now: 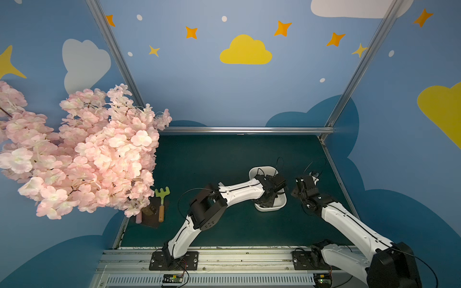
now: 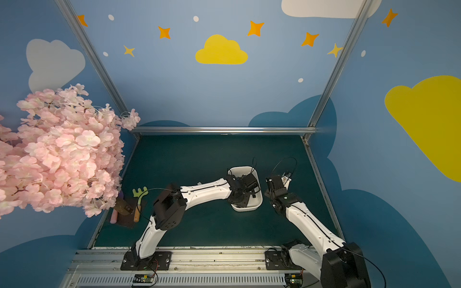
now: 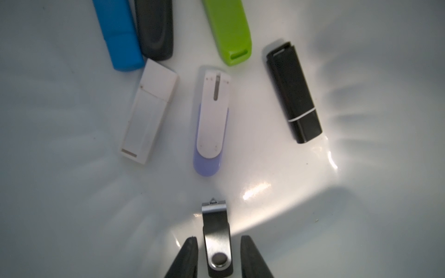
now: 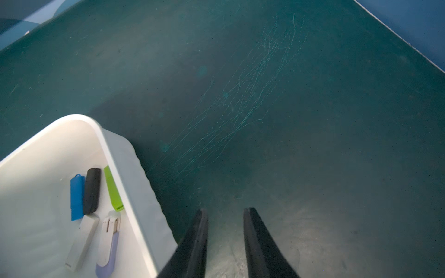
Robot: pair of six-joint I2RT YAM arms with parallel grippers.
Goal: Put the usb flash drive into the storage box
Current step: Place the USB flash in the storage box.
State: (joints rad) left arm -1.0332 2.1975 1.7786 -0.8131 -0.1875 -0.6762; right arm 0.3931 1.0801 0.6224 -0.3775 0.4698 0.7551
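Step in hand: the drop-off, by the look of it. The flash drive (image 3: 215, 223) is inside the storage box (image 3: 72, 192), apparently flat on its white floor. It sits between the left jaws, which stand parted with a gap on each side and grip nothing. The right jaws are also parted and empty, over the green desk (image 4: 289, 96) just beside the box rim.

Next move, my guess: lift the left arm straight up and clear, without clipping the drive or the rim.

The drive is a dark body under a brushed silver swivel cover, with a round rivet and a small loop at the end. Near it lie a lilac-and-white swivel drive (image 3: 212, 120), a white one (image 3: 149, 113), a black capped one (image 3: 293, 93), and green (image 3: 228, 31), blue (image 3: 120, 36) and dark grey (image 3: 156, 29) ones.
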